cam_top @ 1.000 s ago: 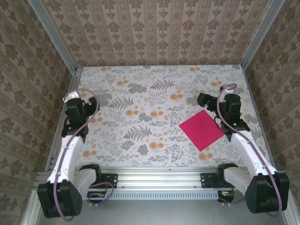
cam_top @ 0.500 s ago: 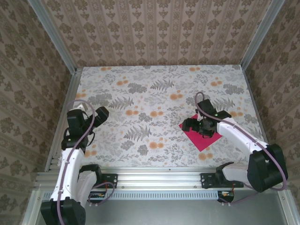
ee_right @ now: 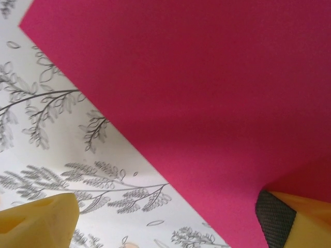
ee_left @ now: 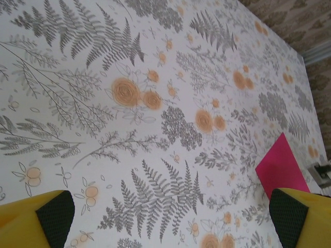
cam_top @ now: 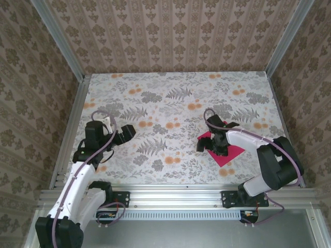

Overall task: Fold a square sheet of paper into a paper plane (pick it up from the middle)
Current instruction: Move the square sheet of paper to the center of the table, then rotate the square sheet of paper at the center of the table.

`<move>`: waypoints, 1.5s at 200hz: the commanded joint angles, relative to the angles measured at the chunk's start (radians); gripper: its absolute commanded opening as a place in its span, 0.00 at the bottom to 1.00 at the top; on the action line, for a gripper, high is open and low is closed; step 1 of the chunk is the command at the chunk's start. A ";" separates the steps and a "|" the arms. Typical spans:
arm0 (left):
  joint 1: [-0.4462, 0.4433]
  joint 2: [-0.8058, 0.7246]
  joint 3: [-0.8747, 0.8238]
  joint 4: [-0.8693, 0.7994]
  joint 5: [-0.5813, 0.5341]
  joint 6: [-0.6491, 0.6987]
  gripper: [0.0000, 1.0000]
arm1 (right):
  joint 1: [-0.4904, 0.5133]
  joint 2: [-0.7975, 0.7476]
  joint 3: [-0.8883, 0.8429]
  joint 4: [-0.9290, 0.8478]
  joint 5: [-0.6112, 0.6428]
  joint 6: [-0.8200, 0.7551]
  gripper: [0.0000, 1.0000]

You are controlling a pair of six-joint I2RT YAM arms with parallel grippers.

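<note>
Right gripper [cam_top: 213, 143], spread, has lowered over the square sheet of paper [cam_top: 231, 151]; left gripper [cam_top: 124, 134], spread, swung inward.

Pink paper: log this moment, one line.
right pincer: open, straddling edge of square magenta-pink paper sheet | left pincer: open, above floral tablecloth

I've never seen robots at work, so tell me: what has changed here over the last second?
The right gripper swung in from the right side and came down over the square sheet of paper, jaws open and straddling one edge, nothing gripped. The left gripper, open too, moved toward the middle of the table. The sheet lies flat where it was on the tablecloth.
</note>
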 commanded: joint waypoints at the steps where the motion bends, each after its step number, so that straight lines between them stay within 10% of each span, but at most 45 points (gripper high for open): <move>1: -0.045 -0.014 -0.016 -0.023 -0.030 0.010 1.00 | 0.044 0.054 0.004 0.049 -0.037 0.043 0.92; 98: -0.200 -0.008 0.009 -0.035 -0.102 -0.006 1.00 | 0.261 0.234 0.256 0.153 -0.095 0.155 0.89; 139: -0.270 0.035 0.019 -0.013 -0.119 -0.004 1.00 | 0.163 0.145 0.282 0.003 0.088 0.046 0.90; 195: -0.399 0.133 0.060 0.022 -0.173 0.001 1.00 | -0.003 0.152 0.214 0.075 0.016 -0.056 0.89; 300: -0.477 0.114 0.057 -0.002 -0.310 0.012 1.00 | 0.012 0.088 -0.023 0.156 -0.053 0.078 0.87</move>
